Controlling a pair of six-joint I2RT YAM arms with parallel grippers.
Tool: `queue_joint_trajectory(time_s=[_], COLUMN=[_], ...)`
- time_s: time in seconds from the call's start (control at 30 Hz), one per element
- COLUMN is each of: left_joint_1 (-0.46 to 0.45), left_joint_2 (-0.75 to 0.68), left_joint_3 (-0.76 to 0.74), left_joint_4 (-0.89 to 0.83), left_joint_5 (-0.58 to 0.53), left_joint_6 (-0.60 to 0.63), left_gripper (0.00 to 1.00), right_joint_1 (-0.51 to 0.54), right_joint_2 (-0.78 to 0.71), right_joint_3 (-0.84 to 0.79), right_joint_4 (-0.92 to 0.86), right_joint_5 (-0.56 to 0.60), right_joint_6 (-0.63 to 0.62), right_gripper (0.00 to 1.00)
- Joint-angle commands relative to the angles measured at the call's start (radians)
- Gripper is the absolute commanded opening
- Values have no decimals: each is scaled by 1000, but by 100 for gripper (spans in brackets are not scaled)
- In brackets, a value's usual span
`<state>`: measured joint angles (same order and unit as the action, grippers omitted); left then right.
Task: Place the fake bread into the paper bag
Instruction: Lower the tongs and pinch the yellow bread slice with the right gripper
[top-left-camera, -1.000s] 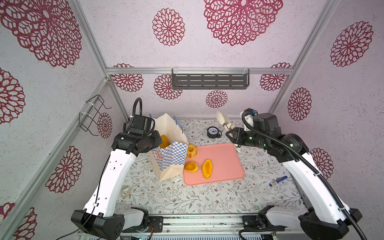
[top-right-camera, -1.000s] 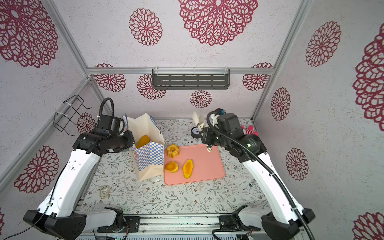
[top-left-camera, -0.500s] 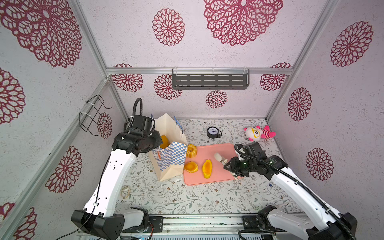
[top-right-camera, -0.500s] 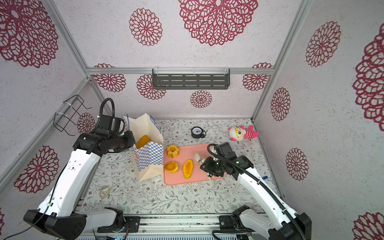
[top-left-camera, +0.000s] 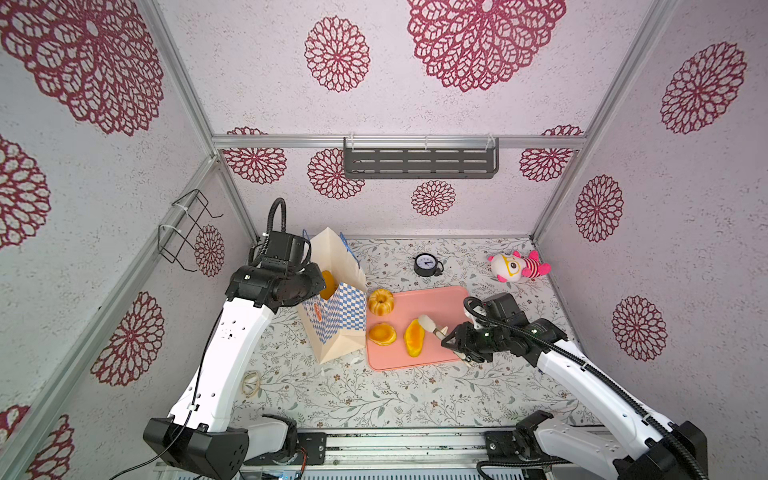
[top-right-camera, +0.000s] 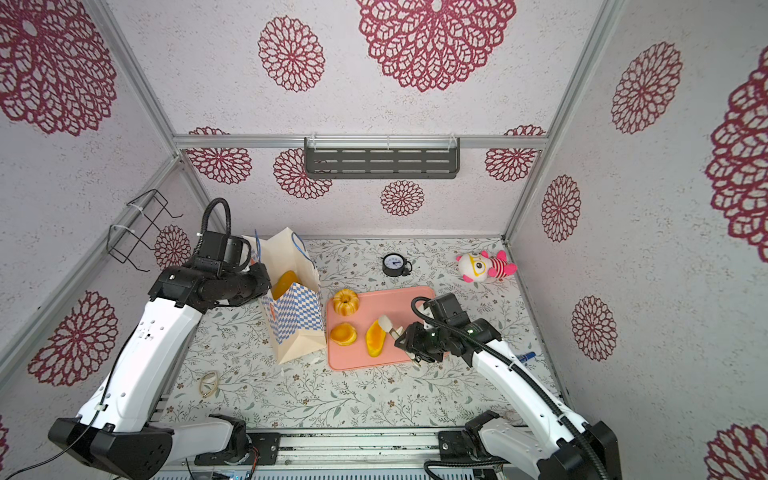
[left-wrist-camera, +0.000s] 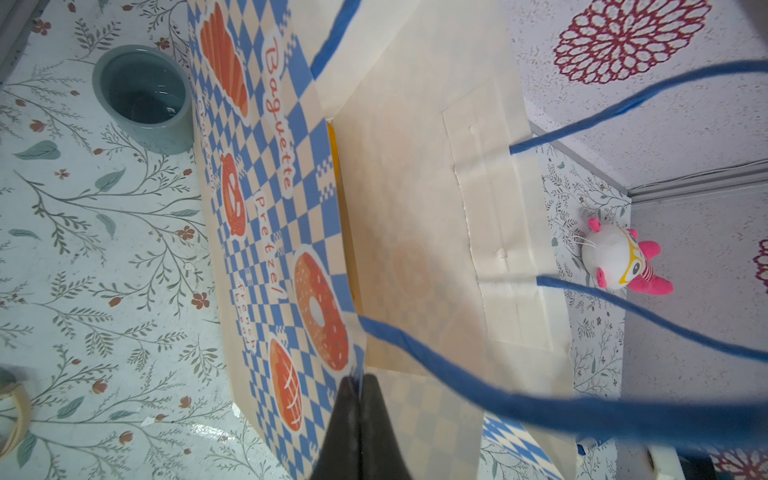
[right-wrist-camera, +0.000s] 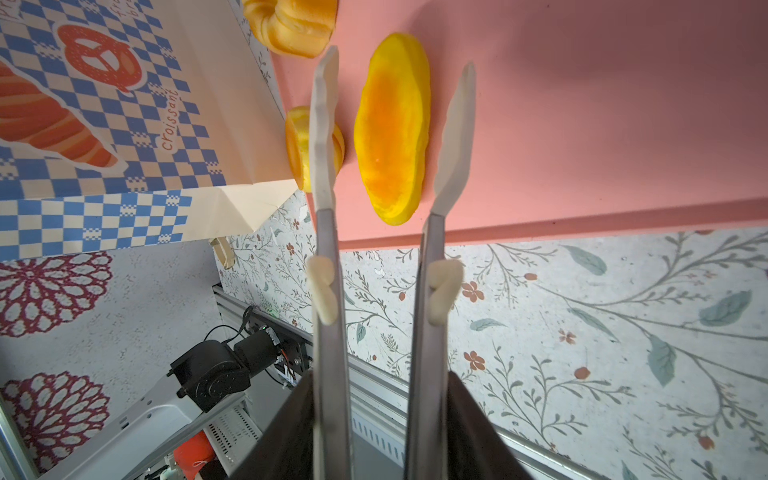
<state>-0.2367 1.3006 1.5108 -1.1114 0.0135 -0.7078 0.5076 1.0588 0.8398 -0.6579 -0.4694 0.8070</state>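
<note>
The tall checkered paper bag (top-left-camera: 332, 322) (top-right-camera: 291, 322) stands upright left of the pink tray. My left gripper (left-wrist-camera: 360, 379) is shut on the bag's rim (left-wrist-camera: 353, 365). A yellow bread piece (top-left-camera: 328, 284) shows inside the bag's mouth. On the tray lie a fluted ring cake (top-left-camera: 380, 302), a round bun (top-left-camera: 382, 333) and a long loaf (top-left-camera: 413, 337) (right-wrist-camera: 390, 124). My right gripper (right-wrist-camera: 380, 382) (top-left-camera: 457, 340), part open, holds a pair of tongs (right-wrist-camera: 324, 124). The tongs' white blades stand spread on either side of the loaf, not touching it.
The pink tray (top-left-camera: 440, 303) lies mid-table. Behind it are a small black clock (top-left-camera: 424, 264) and a pink-and-white plush toy (top-left-camera: 517, 267). A rubber band (top-left-camera: 250, 382) lies front left. A grey-blue cup (left-wrist-camera: 143, 95) stands beside the bag. A blue pen (top-right-camera: 527, 356) lies right.
My right arm has swung from the back of the table down to the tray's front right, bringing the tongs around the long loaf, blades spreading. The left arm and bag have not moved.
</note>
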Motion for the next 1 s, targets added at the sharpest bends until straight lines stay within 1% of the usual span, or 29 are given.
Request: queue_joint_trajectory(time_s=[0.0,0.23,0.53,0.67,0.77,0.8,0.87,0.97], left_joint_1=[1,2,2,2,1,1,1,2], left_joint_2=[-5,0,2,3,5,5,5,6], left_joint_3=[5,6,8,11,12,12,14,15], left_joint_4=[42,45,41,39,39,39,40,38], left_joint_5=[-4,-5,-6,-8,-8,-8,-8,-8], left_joint_6=[2,-1,0,1,1,1,1,2], left_gripper=[0,0,0,0,0,0,0,0], right_joint_1=[14,38,49,51,53,52,54,57], right_joint_2=[3,34,72,83,85,86,84,83], right_joint_3=[-2,-31,-36,-40,-42,-41,-39,-38], right_joint_4=[60,107,149,161,164,163,164,162], right_joint_5=[-33,-40,-43,-44,-43,-44,-46,-46], right_joint_6=[16,23,23,24,24,23,21,20], right_gripper=[46,42,35,29,22,22,28,32])
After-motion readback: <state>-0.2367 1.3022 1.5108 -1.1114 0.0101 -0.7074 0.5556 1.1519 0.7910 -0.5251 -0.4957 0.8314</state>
